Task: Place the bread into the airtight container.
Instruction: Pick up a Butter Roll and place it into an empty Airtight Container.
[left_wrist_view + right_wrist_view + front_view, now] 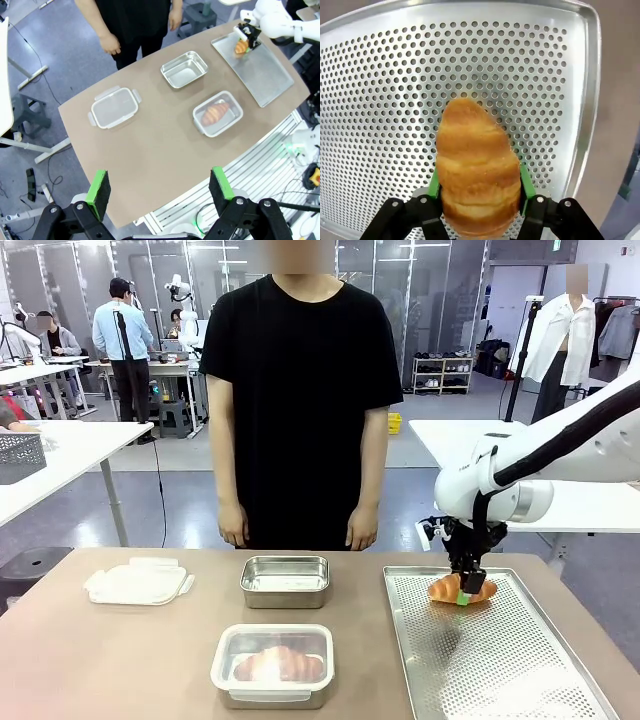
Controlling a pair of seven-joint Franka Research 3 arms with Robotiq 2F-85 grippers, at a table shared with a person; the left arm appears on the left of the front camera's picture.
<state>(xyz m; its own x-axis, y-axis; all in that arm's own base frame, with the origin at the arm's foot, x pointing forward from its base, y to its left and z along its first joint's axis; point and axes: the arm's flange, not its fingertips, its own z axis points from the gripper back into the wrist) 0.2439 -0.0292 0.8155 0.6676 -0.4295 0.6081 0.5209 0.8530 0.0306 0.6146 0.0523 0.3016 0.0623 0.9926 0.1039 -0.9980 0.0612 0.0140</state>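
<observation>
One golden brown croissant [477, 170] lies longways across the silver holed tray [500, 660]. The right gripper [464, 595] pinches its long sides. The clear plastic airtight container [218, 665] sits to the gripper's left, nearer the robot. The left gripper [160, 184] hangs spread wide.

Bread [462, 589] on tray [500, 660], right of container [219, 666]

The right arm [560, 445] reaches in from the side. The right gripper [466, 591] points straight down, its fingers [526, 186] pressed on both sides of the bread [477, 175]. The left gripper [159, 181] hangs high, fingers spread wide.
</observation>
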